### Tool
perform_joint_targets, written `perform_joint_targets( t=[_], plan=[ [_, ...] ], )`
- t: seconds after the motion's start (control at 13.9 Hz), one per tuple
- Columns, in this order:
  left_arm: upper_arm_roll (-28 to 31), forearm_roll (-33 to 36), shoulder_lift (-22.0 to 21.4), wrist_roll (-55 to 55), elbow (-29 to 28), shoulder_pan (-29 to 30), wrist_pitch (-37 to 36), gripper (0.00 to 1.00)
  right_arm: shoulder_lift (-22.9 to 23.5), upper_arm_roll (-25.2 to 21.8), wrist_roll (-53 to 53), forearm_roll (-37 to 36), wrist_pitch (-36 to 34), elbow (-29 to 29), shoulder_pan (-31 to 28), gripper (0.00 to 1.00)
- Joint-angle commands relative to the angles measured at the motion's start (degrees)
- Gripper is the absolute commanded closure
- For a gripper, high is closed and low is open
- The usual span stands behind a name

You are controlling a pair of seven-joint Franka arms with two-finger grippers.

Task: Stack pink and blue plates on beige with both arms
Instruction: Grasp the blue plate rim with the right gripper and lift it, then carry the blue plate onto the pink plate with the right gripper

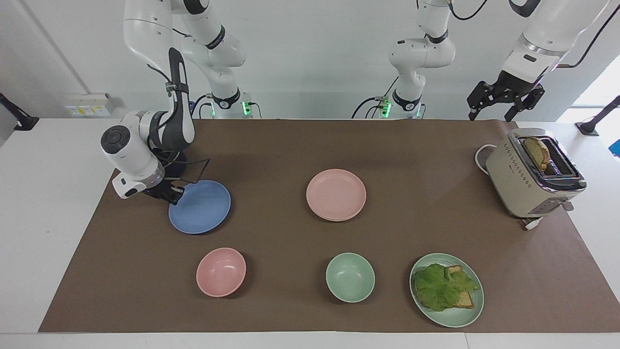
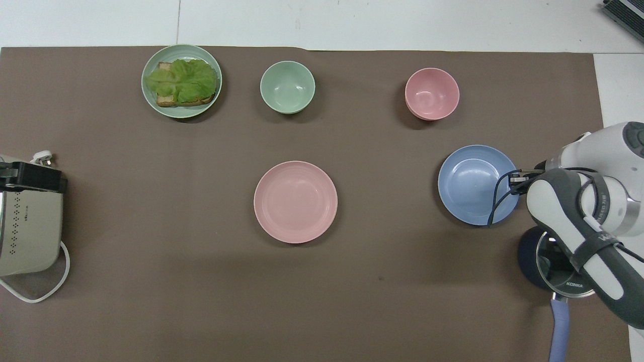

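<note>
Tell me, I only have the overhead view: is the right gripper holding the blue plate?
Observer: Yes. In the facing view the right gripper is shut on the blue plate's rim.
Operator: And the left gripper? I only see a black block by the toaster.
Observer: The left gripper hangs open, up in the air above the toaster.
Operator: Anything in the toaster?
Observer: A bread slice stands in its slot.
</note>
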Motion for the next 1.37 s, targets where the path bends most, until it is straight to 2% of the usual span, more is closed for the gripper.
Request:
perform_joint_targets(
  t=[0.0, 0.29, 0.43, 0.58, 0.79, 1.01, 1.3],
  plan=[
    [-0.44, 0.65, -0.47, 0.31, 0.61, 0.5, -1.27, 0.0, -3.0, 0.65, -1.87, 3.42, -3.58, -0.25, -0.03, 1.0],
    [-0.35, 0.65, -0.47, 0.31, 0.61, 0.59, -1.27, 0.0, -6.87, 0.74, -1.44, 7.55, -9.03, 1.67, 3.65, 1.0],
    [-0.35, 0.65, -0.47, 0.31, 0.61, 0.5, -1.27, 0.0, -7.05, 0.74, -0.04, 12.47, -12.98, 4.48, 6.29, 1.0],
    [-0.35, 0.65, -0.47, 0.31, 0.61, 0.5, -1.27, 0.0, -7.05, 0.83, 2.33, 14.68, -13.35, 5.63, 9.27, 1.0],
    [-0.35, 0.65, -0.47, 0.31, 0.61, 0.5, -1.27, 0.0, -6.96, 0.83, 6.63, 16.88, -10.29, 5.72, 15.42, 1.0],
    [-0.35, 0.65, -0.47, 0.31, 0.61, 0.5, -1.27, 0.0, -6.26, 0.83, 17.78, 17.32, -4.49, 5.72, 23.5, 1.0],
    [-0.35, 0.65, -0.47, 0.31, 0.61, 0.5, -1.27, 0.0, -1.7, 0.74, 22.47, 22.42, 4.91, 6.51, 30.02, 1.0]
  ],
)
